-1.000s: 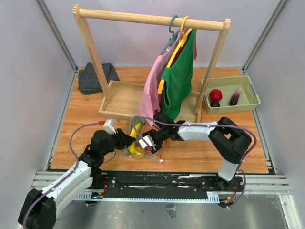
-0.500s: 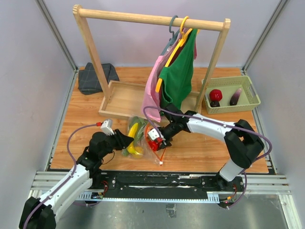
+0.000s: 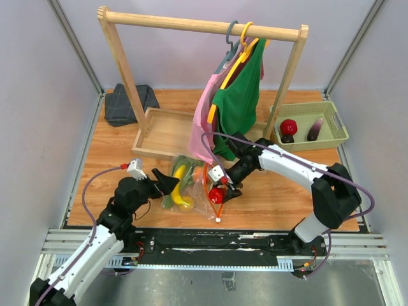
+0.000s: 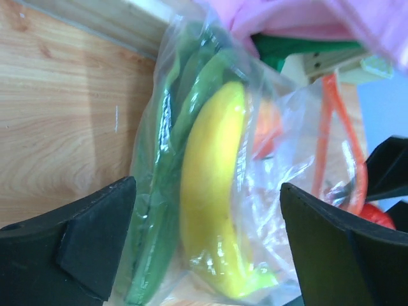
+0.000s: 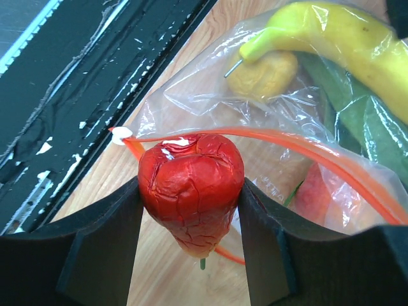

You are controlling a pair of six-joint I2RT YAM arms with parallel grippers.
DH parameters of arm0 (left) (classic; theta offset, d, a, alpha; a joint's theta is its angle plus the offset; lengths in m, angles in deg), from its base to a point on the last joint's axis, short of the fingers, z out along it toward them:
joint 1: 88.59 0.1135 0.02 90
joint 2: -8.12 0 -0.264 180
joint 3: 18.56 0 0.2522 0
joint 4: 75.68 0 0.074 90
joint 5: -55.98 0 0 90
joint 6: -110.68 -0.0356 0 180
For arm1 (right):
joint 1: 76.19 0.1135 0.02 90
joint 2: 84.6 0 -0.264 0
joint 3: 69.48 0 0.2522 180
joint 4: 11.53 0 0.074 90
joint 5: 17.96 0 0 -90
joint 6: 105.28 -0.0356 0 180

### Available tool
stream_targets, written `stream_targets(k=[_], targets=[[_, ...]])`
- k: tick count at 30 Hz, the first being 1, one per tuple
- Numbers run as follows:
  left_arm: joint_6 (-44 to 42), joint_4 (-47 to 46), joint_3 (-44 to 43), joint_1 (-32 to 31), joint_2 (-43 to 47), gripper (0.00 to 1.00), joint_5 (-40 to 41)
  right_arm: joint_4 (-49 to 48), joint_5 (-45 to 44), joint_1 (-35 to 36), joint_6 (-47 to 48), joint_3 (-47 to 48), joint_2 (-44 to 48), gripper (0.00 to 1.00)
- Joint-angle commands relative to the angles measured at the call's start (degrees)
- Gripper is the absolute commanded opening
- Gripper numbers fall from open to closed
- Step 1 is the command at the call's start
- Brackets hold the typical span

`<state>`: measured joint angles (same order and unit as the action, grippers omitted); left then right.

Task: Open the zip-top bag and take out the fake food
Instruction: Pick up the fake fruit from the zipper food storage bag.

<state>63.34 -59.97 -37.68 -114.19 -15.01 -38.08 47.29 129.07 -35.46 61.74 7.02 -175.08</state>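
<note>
The clear zip-top bag (image 3: 194, 194) lies on the table near the front edge, its orange zip strip (image 5: 331, 159) open and the white slider (image 5: 121, 135) at one end. Inside it are a yellow banana (image 4: 210, 191), long green leafy pieces (image 4: 159, 210), a small yellow fruit (image 5: 264, 73) and a peach (image 5: 315, 191). My right gripper (image 5: 191, 210) is shut on a red round fruit (image 5: 190, 185), just outside the bag's mouth and above the wood. My left gripper (image 4: 207, 236) stands wide open, its fingers either side of the bag's closed end without touching it.
At the back right, a green basket (image 3: 331, 137) holds a red fruit (image 3: 289, 126) and a purple eggplant (image 3: 315, 129). A wooden clothes rack (image 3: 197, 25) with pink (image 3: 205, 121) and green (image 3: 239, 108) garments stands just behind the bag. A dark folded cloth (image 3: 129, 103) lies back left.
My left gripper has opened and let go of the bag. My right gripper has pulled the red fruit out of the bag, toward the right.
</note>
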Motion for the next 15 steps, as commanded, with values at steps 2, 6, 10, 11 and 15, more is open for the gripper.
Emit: stream_targets(k=[2,6,10,11,15], targets=[[2.4,5.7,-9.2,-0.1,2.4,0.99,7.1,7.6,2.3,-3.4,1.9,1.1,2.9,0.19],[5.5,7.5,-21.6,-0.1,-4.4,0.99,9.6,10.4,2.4,-5.2,2.2,1.8,4.1,0.19],[11.6,13.5,-37.9,-0.1,-14.7,0.99,11.0,12.3,2.5,-7.2,2.4,1.1,6.3,0.19],[12.6,15.5,-41.9,-0.1,-17.0,0.99,11.2,12.5,2.5,-7.6,2.3,0.7,7.0,0.19],[15.0,19.4,-55.5,-0.2,-22.0,0.99,11.7,14.3,3.2,-10.5,1.2,0.5,8.7,0.19]])
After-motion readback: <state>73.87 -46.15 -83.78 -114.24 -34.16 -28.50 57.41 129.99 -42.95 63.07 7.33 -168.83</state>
